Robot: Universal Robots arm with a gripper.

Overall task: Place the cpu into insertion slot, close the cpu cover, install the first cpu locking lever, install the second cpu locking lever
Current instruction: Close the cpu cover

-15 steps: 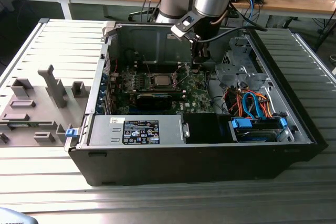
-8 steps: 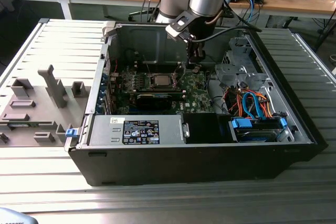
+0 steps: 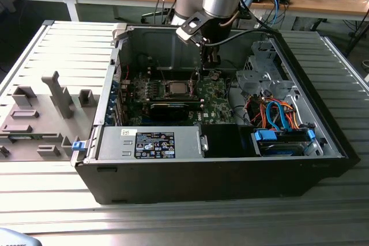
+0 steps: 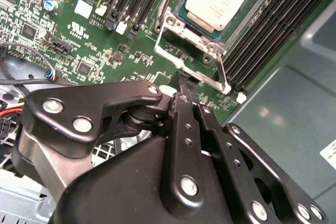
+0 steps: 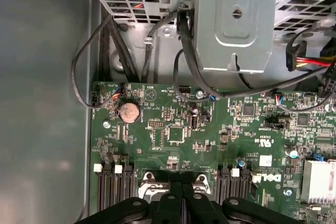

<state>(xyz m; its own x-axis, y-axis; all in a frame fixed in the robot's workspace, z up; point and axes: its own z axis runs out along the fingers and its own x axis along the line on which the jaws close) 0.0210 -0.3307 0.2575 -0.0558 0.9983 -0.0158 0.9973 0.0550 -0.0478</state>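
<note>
**A:** Where is the arm just now?

**B:** In the exterior view the gripper (image 3: 210,61) hangs down inside the open computer case (image 3: 173,182). It is over the green board (image 3: 216,93), a little to the exterior view's right of the chip (image 3: 176,89) and slightly farther back.

**A:** Is the hand wide or narrow?

**B:** Narrow. In both wrist views the two black fingers (image 4: 181,114) lie pressed together, and I see nothing between them. Their tips are at the edge of the cover (image 4: 220,69) that lies farthest from the chip, and they look to be touching it.

**A:** And the chip itself?

**B:** It lies flat in the socket (image 4: 182,14), silver top up and square with the rim. The cover is not down over it. Its thin silver frame sits on the gripper's side of the chip, and the chip's top is bare.

**A:** What else is close by?

**B:** Long black memory slots (image 4: 273,30) run along both sides of the socket. The case lies on its side on a ribbed metal table (image 3: 57,50). Some grey holders (image 3: 57,96) stand on that table, close beside the case at the exterior view's left.
</note>
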